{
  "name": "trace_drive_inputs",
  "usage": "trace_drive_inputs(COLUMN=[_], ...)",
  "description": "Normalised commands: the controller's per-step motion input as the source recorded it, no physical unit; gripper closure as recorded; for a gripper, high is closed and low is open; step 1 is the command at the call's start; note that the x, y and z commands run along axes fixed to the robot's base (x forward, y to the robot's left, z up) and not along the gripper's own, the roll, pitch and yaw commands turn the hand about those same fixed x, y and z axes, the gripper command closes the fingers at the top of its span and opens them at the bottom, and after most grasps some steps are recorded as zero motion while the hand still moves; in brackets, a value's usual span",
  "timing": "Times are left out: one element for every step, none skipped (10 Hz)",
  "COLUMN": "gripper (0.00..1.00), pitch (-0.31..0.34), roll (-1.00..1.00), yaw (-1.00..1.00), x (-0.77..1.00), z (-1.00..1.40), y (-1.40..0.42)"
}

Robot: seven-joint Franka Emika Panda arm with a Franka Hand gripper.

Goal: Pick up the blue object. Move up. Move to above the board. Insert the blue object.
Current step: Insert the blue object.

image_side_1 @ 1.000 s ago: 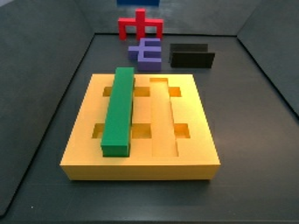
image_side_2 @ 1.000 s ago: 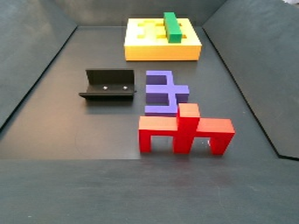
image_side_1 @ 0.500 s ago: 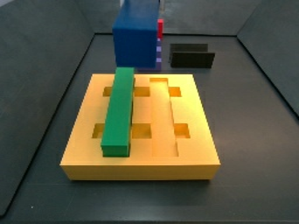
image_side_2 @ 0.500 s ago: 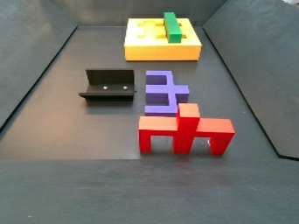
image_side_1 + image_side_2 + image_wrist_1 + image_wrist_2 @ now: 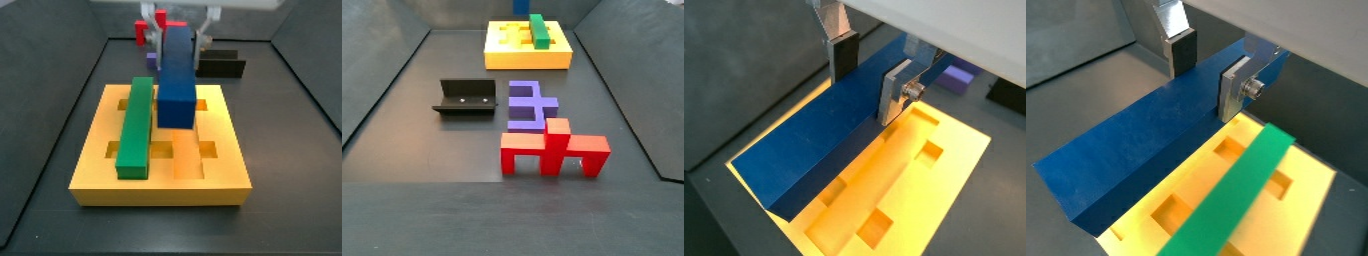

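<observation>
Tool (image 5: 869, 72) was clamped on the blue object (image 5: 824, 133), 1 silver finger (image 5: 895, 92) on each long face, so the bar hung level and lengthwise under it. In a side view the tool (image 5: 175, 28) held the bar (image 5: 175, 72) above the board (image 5: 221, 150), parallel to its grooves; judged ready to lower into the free groove beside the green bar (image 5: 135, 125). Purple block (image 5: 958, 76) lay on the worktop beyond the tool.
</observation>
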Motion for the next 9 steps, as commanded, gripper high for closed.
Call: trace_drive_inputs(gripper=[1.00, 1.00, 1.00, 1.00, 1.00, 1.00, 1.00, 1.00, 1.00], pitch=[-0.206, -0.210, -0.077, 0.000, 0.000, -0.046, -0.016, 0.000, 0.016], roll=[0.02, 0.14, 0.32, 0.35, 0.38, 0.35, 0.08, 0.00, -0.06], yaw=[0.00, 0.00, 0.05, 0.17, 0.17, 0.06, 0.01, 0.00, 0.00], x=[0.34, 0.19, 0.00, 0.00, 0.00, 0.09, 0.13, 0.14, 0.19], z=[-0.73, -0.62, -0.50, -0.33, -0.28, -0.28, -0.37, -0.42, -0.40], y=[0.00, 0.00, 0.00, 0.00, -0.07, -0.16, -0.12, -0.15, -0.02])
